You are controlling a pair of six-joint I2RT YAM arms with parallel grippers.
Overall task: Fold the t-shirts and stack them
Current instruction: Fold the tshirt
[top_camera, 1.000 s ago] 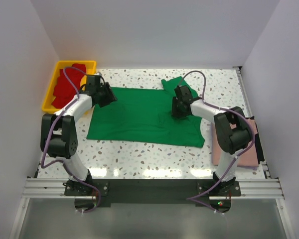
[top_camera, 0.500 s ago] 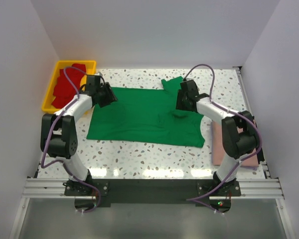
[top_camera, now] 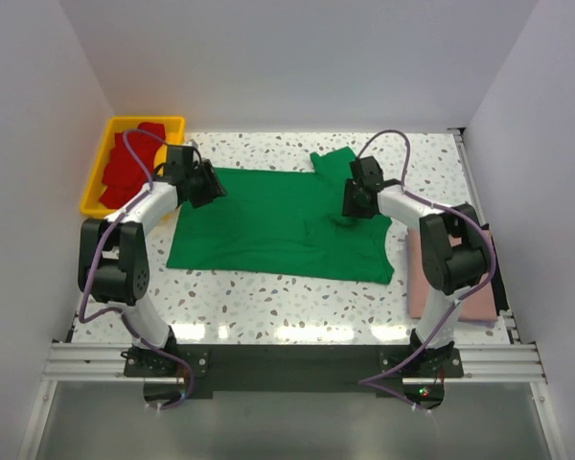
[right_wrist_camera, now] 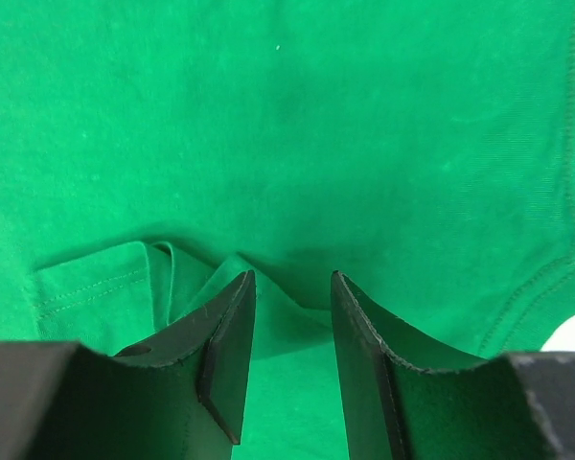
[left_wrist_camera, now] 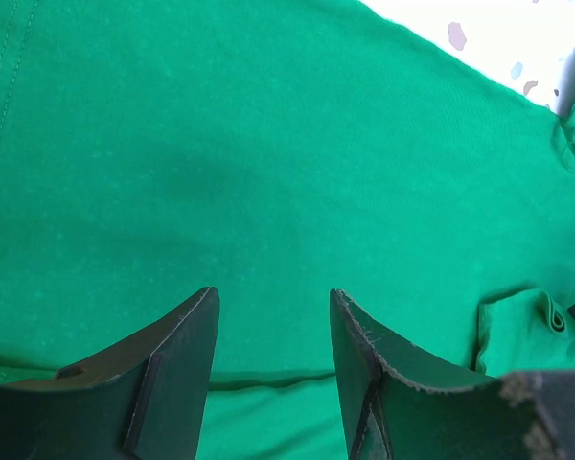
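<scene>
On your speckled table (top_camera: 268, 292) the green t-shirt (top_camera: 259, 216) lies spread out — left gripper (left_wrist_camera: 273, 331) above its far-left corner, right gripper (right_wrist_camera: 289, 316) above a fold at its right, both with jaws parted.

White speckled terrazzo-looking worktop (top_camera: 268, 299) boxed in on three sides by plain white panels: a back wall (top_camera: 297, 57) along the far edge, a left wall (top_camera: 29, 134) and a right wall (top_camera: 551, 134) slanting in toward the far corners. No windows that I can see. The light comes from above, pretty even, with soft glare patches (top_camera: 297, 333) along the near edge. A thin metal strip (top_camera: 469, 187) runs down the right edge. A silver aluminium rail (top_camera: 287, 360) crosses the near edge, and below it there's a dull grey floor (top_camera: 287, 426).
</scene>
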